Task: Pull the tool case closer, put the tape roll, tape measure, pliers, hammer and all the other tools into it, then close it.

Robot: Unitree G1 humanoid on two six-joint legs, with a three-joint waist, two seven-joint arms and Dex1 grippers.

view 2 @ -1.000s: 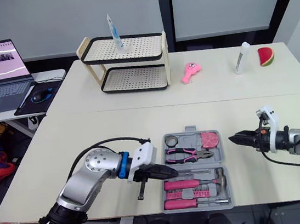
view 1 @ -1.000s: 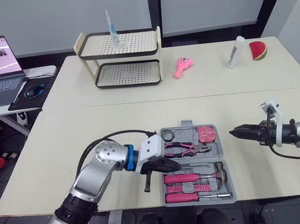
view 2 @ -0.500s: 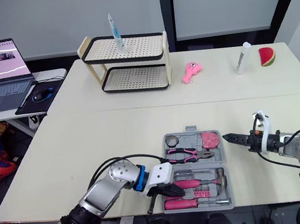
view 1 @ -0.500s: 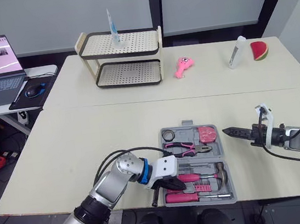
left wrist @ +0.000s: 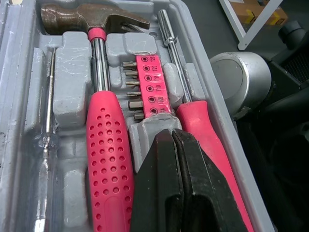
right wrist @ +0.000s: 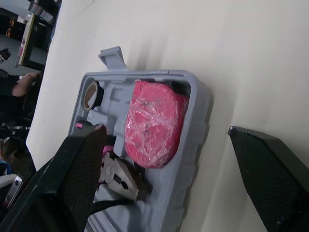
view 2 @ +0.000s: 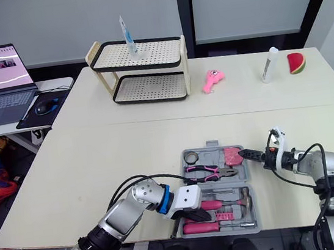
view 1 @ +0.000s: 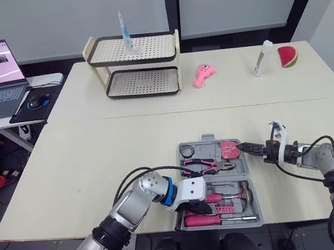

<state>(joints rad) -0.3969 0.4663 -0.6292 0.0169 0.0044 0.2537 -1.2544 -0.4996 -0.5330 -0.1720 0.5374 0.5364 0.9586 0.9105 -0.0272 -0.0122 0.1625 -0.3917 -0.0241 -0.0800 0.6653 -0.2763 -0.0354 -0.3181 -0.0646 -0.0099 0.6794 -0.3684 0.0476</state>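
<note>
Tool case [view 1: 207, 139], rack [view 1: 137, 64] far behind

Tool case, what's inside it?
Inside the tool case: tape roll, pliers, tape measure, hammer, bit holder, pink screwdriver. The left gripper covers the slot beneath it.

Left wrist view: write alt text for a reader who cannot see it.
The left end effector, black fingers shut, hovers over the open grey tool case. Seated in its moulded slots are a pink-handled hammer, a pink strip of driver bits and a pink-handled screwdriver.
</note>
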